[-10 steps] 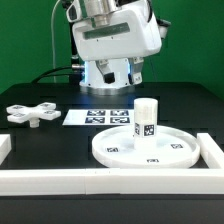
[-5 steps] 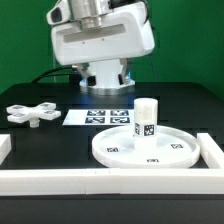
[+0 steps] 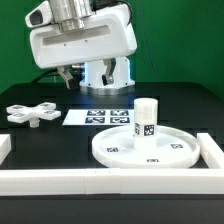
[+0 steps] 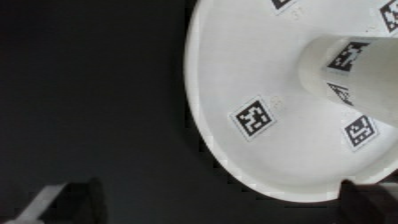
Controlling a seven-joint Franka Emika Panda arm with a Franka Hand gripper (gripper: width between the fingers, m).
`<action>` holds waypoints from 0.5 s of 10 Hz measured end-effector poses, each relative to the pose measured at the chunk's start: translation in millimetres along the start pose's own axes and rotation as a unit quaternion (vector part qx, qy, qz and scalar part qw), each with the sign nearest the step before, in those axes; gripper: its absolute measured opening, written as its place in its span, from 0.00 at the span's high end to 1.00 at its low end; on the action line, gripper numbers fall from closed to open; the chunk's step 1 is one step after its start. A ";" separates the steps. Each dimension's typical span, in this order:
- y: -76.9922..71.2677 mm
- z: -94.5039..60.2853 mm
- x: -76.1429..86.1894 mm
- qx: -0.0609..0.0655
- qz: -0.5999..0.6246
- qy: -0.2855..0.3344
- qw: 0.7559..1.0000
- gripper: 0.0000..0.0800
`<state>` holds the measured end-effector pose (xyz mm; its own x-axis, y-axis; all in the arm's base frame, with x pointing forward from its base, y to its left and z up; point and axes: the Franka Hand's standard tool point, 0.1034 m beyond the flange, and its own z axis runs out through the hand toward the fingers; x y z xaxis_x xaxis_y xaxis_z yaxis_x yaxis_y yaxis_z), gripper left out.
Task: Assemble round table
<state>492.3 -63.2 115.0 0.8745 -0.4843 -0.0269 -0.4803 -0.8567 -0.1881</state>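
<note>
The large white rimmed round disc lies on the black table at the exterior view's right. The short cylindrical leg stands upright in its middle. The cross-shaped base lies apart at the exterior view's left. My gripper hangs high over the table behind the parts, left of the disc, touching nothing. In the wrist view the disc and the leg fill one side. My gripper is open and empty, and its dark fingertips show far apart.
The marker board lies between the base and the disc. White border rails run along the front, the exterior view's right and left. The robot's base stands behind.
The arm and gripper have swung steadily toward the exterior view's left. The disc, leg and cross-shaped base have not moved.
</note>
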 end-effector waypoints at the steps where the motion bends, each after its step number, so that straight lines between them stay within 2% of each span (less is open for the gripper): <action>1: 0.5 0.0 0.2 -0.001 -0.053 0.000 0.999 0.19; 2: 3.6 -0.9 4.7 -0.018 -0.160 0.016 0.987 0.19; 3: 8.9 0.2 6.5 -0.043 -0.279 0.034 0.959 0.19; 5: 13.4 4.4 0.1 -0.063 -0.408 0.014 0.911 0.19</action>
<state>486.2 -74.0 108.1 0.9425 0.3201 0.0959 0.3233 -0.9461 -0.0196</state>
